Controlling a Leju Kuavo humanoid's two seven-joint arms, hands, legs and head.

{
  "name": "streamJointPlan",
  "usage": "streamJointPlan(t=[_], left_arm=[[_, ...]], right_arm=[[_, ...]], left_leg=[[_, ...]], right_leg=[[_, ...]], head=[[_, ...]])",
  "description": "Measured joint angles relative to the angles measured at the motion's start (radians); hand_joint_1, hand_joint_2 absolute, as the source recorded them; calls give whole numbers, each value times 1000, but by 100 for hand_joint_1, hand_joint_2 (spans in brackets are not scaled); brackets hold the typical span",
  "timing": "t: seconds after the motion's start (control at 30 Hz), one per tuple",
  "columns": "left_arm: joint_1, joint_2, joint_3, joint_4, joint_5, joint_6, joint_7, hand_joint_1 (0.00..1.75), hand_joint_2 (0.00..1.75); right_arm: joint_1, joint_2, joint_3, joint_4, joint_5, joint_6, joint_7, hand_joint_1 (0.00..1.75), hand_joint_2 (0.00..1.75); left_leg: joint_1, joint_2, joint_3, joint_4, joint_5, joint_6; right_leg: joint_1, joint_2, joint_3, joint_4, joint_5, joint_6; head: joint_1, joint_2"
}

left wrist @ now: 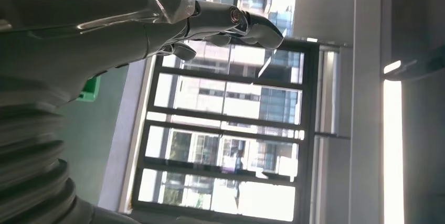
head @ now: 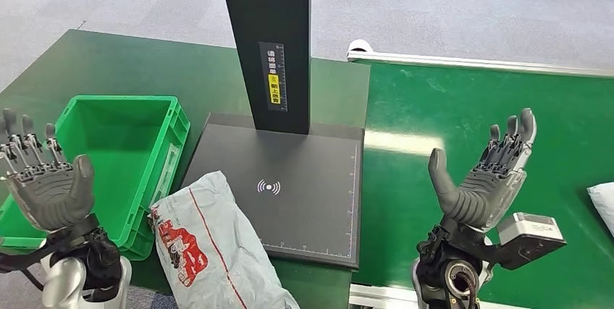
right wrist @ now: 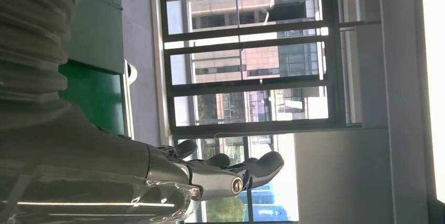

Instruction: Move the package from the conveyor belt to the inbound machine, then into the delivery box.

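Note:
A grey plastic package (head: 213, 247) with red print lies at the near left corner of the black inbound machine's plate (head: 289, 193), partly overhanging toward the green delivery box (head: 108, 157). My left hand (head: 43, 179) is raised over the box's near left side, fingers spread, holding nothing. My right hand (head: 485, 175) is raised over the green conveyor belt (head: 463, 128), palm turned inward, fingers apart and empty. Both wrist views look upward past the left hand (left wrist: 131, 19) and the right hand (right wrist: 173, 177) toward windows.
The machine's black post (head: 271, 41) rises from the plate's far edge. A white package (head: 602, 204) lies at the belt's right edge. The belt's metal rail (head: 478, 64) runs along its far side. Grey floor lies beyond the green table.

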Motion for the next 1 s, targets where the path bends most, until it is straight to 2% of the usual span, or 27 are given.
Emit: streamJointPlan(t=[0.33, 0.4, 0.43, 0.53, 0.6, 0.67, 0.83, 1.0], left_arm=[[24, -3, 27, -11, -4, -3, 21, 0, 175], [22, 2, 20, -4, -67, -25, 84, 0, 175], [18, 9, 9, 9, -129, -51, 142, 0, 175], [-7, 42, -48, 90, -378, -170, 336, 0, 175], [-25, 59, -83, 159, -507, -244, 402, 0, 175], [-38, 66, -107, 222, -578, -287, 421, 0, 175], [-54, 83, -133, 317, -641, -346, 419, 0, 175], [-65, 92, -146, 368, -657, -363, 414, 0, 175]], right_arm=[[21, 0, -6, 0, 6, 0, 2, 0, 175], [25, 0, -8, 0, 10, 1, 8, 0, 175], [27, 0, -9, 0, 14, 2, 12, 0, 175], [31, -1, -15, 0, 29, 23, 24, 0, 175], [29, -2, -21, 0, 40, 40, 39, 0, 175], [28, -1, -26, 0, 50, 50, 51, 0, 175], [28, 0, -34, 1, 63, 55, 64, 0, 175], [28, 0, -37, 3, 65, 58, 64, 0, 175]], left_leg=[[0, 0, 0, 0, 0, 0], [0, 0, 0, 0, 0, 0], [0, 0, 0, 0, 0, 0], [0, 0, 0, 0, 0, 0], [0, 2, 1, 0, 0, 0], [0, 3, 1, 0, 0, 0], [0, 3, 0, 0, 0, 0], [0, 3, -1, 0, 0, 0]], right_leg=[[0, 0, 0, 0, 0, 0], [0, 0, -1, 0, 0, 0], [0, -1, -1, 0, 0, 0], [0, 0, 0, 0, 0, 0], [0, 2, -1, 0, 1, -1], [0, 3, -1, 0, 1, -1], [0, 3, -2, 0, 1, -1], [0, 3, -3, 0, 1, -1]], head=[[0, 0], [0, 0], [0, 0], [0, 0], [0, 0], [0, 0], [0, 0], [0, 0]])
